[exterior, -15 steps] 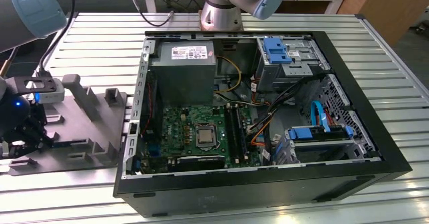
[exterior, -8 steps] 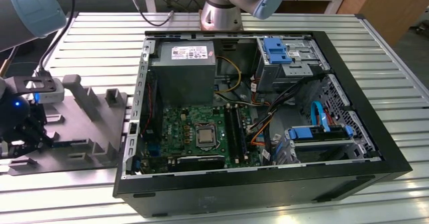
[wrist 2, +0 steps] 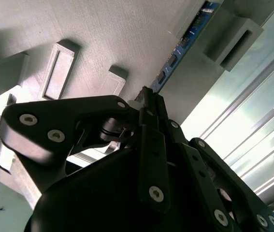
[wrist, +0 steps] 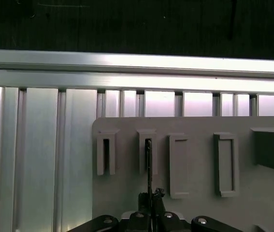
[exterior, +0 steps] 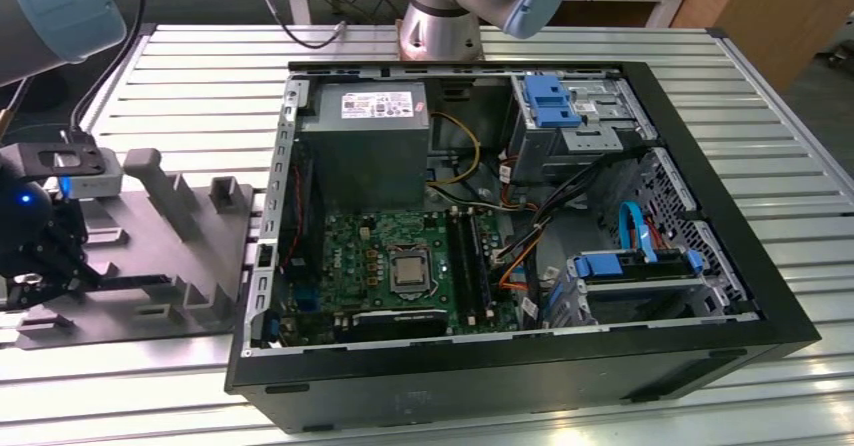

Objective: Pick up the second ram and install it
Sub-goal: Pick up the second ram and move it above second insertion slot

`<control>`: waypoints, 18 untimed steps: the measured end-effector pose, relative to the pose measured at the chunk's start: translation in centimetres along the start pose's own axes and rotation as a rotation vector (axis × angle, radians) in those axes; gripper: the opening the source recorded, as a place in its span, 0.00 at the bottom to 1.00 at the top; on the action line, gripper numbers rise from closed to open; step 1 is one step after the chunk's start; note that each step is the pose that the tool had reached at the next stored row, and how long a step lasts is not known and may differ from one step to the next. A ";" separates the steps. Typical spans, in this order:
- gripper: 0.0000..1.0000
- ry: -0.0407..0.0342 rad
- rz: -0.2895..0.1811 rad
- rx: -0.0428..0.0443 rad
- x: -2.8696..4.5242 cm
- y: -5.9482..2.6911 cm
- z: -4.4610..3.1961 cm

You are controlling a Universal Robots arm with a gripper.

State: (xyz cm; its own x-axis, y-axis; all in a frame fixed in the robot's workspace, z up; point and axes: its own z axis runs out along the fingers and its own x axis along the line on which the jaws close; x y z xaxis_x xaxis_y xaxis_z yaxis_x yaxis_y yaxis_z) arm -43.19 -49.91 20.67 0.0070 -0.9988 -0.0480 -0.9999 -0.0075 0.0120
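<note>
The second ram (wrist 2: 182,46) is a thin blue-green strip with small black chips, standing on edge in the slotted holders of the grey moulded tray (wrist 2: 103,38). In the first wrist view I see it edge-on as a dark line (wrist: 149,166) running from a slotted block to my fingers. My gripper (wrist 2: 146,96) is shut on the near end of the strip, its black fingertips (wrist: 158,195) pressed against both faces. In the exterior view my gripper (exterior: 30,281) hangs low over the tray (exterior: 174,266), at the exterior view's left.
An open black computer case (exterior: 534,366) lies to the exterior view's right of the tray, with the motherboard and its long black slot rails (exterior: 461,256) inside. Cables, a power supply (exterior: 363,136) and drive cages crowd the case. Ribbed aluminium table (wrist: 40,145) surrounds the tray.
</note>
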 end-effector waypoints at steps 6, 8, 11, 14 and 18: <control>0.14 0.0001 0.000 -0.0001 0.00 0.00 -0.09; 0.14 0.0001 0.000 0.0000 0.00 0.00 -0.12; 0.14 0.0001 0.000 -0.0001 0.00 0.01 -0.16; 0.14 0.0001 0.000 -0.0001 -0.01 0.00 -0.20; 0.14 0.0002 0.000 -0.0002 -0.02 0.01 -0.46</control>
State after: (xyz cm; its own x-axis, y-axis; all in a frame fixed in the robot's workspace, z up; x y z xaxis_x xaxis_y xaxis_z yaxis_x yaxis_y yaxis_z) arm -43.20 -49.92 21.13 0.0069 -0.9988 -0.0478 -0.9999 -0.0075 0.0122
